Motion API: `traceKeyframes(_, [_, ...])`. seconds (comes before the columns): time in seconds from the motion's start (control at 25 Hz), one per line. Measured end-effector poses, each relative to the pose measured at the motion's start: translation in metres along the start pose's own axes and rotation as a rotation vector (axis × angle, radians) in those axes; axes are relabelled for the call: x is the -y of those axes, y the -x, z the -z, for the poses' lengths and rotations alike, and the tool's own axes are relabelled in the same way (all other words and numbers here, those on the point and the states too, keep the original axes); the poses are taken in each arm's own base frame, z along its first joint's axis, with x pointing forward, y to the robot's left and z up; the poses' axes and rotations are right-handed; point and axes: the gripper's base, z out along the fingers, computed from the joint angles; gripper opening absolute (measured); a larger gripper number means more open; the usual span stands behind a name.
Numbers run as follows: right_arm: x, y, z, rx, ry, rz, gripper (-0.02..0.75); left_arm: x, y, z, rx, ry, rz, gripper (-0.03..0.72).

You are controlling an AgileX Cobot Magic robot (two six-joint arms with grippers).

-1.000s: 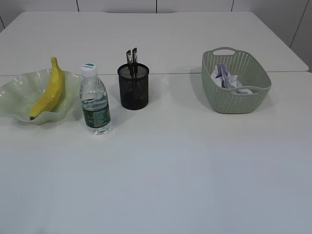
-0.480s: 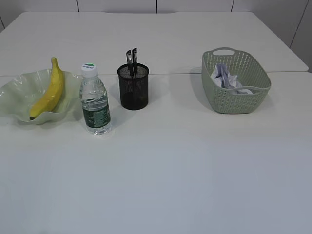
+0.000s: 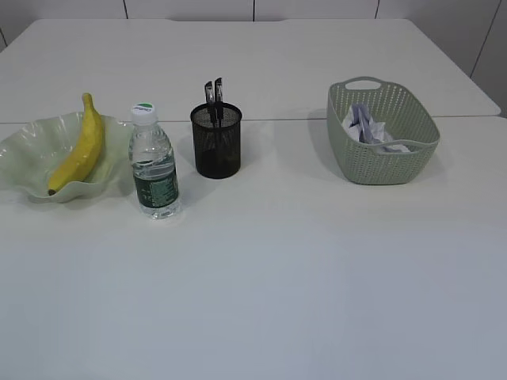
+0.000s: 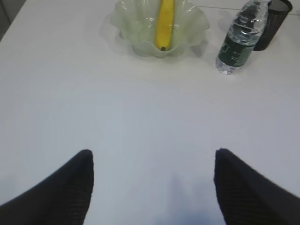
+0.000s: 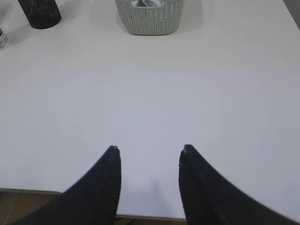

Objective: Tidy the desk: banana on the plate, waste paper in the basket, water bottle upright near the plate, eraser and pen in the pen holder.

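The yellow banana (image 3: pixel 80 150) (image 4: pixel 164 22) lies in the pale-green ruffled plate (image 3: pixel 24 162) (image 4: pixel 133 28) at the left. Just right of the plate the water bottle (image 3: pixel 153 162) (image 4: pixel 240 40) stands upright. The black mesh pen holder (image 3: pixel 216 141) (image 5: pixel 40 11) holds dark pens (image 3: pixel 214 93); the eraser is hidden. Crumpled waste paper (image 3: pixel 366 127) sits inside the green woven basket (image 3: pixel 382 134) (image 5: pixel 150 16). My left gripper (image 4: pixel 152 152) hangs open and empty over bare desk (image 3: pixel 261 277), well short of the plate. The right gripper (image 5: pixel 149 149) is open and empty above the desk's near edge. Neither arm shows in the exterior view.
A thin seam (image 3: pixel 285 120) crosses the desk behind the objects. The desk's front edge (image 5: pixel 140 216) runs just under the right gripper's fingers. Wall panels rise behind the far edge.
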Motion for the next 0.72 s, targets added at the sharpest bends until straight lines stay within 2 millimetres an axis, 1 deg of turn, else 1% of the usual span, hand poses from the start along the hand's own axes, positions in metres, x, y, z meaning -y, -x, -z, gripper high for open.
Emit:
traceKeyframes(0.2, [-0.0004, 0.0, 0.0, 0.001, -0.027, -0.016, 0.309, 0.0029, -0.0006, 0.0, -0.007, -0.032, 0.016, 0.576])
traceKeyframes(0.36, [-0.0008, 0.0, 0.0, 0.002, -0.059, -0.035, 0.309, 0.0033, -0.0007, 0.0, -0.002, -0.006, 0.032, 0.576])
traceKeyframes(0.72, [-0.0009, 0.0, 0.0, 0.002, -0.063, -0.037, 0.309, 0.0036, -0.0007, 0.0, 0.002, 0.012, 0.043, 0.576])
